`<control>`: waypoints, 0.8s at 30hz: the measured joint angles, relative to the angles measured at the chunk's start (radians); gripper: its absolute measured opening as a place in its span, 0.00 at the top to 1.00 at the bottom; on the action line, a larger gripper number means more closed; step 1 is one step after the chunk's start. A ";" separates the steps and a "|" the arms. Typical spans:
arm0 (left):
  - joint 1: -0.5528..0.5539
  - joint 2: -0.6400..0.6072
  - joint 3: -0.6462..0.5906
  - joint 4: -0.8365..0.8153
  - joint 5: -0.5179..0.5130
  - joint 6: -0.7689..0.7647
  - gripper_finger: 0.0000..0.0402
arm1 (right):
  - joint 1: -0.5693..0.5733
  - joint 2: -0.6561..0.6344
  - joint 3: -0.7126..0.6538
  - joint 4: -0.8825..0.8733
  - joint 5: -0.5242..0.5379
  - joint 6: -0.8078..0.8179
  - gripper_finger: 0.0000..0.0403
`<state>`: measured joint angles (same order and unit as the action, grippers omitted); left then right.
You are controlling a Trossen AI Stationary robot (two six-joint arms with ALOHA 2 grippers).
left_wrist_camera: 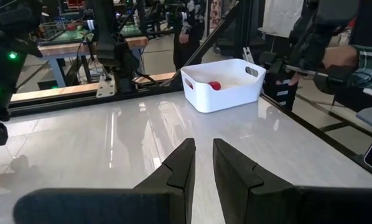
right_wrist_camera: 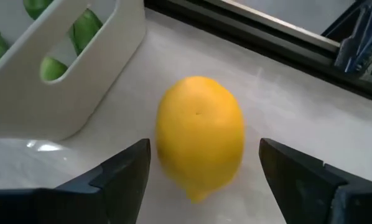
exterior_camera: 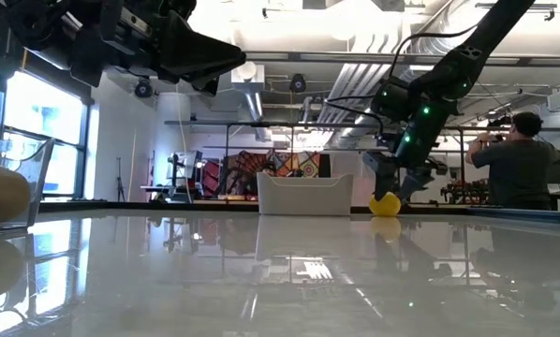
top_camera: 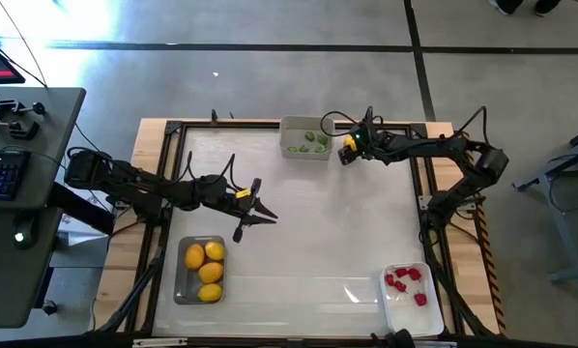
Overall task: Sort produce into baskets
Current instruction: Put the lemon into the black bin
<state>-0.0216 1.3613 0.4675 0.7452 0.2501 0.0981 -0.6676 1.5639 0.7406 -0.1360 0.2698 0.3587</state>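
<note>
Right gripper (right_wrist_camera: 201, 171) wide open straddling the lemon (right_wrist_camera: 200, 134); looks smooth, rigid, roll-prone, so I'd pinch its fat middle

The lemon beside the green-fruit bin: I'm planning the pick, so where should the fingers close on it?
Across the lemon's wide middle, coming from above; the open right gripper already straddles it. It lies lengthwise between the fingers, clear of the bin.

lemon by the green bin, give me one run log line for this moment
right tool open around lemon | lemon on table beside green-fruit bin | left tool shut, mid-table
</note>
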 joint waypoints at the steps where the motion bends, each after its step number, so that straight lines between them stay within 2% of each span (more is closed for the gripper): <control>1: 0.000 0.000 0.000 0.000 0.000 0.000 0.89 | 0.000 0.000 0.000 0.001 0.000 -0.011 0.28; 11: 0.000 0.000 0.000 -0.001 0.000 0.001 0.89 | 0.000 0.029 0.000 0.022 -0.001 -0.099 0.28; 15: 0.000 0.000 0.000 0.000 0.000 0.002 0.89 | 0.016 0.064 0.000 0.044 0.060 -0.121 0.28; 19: 0.000 0.000 0.000 -0.001 0.000 0.009 0.89 | 0.035 0.066 0.000 0.072 0.052 -0.132 0.28; 24: 0.000 0.000 0.000 -0.001 0.000 0.010 0.89 | 0.031 0.066 0.000 0.073 0.053 -0.132 0.35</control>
<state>-0.0212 1.3613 0.4679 0.7444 0.2504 0.1080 -0.6369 1.6299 0.7406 -0.0633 0.3223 0.2268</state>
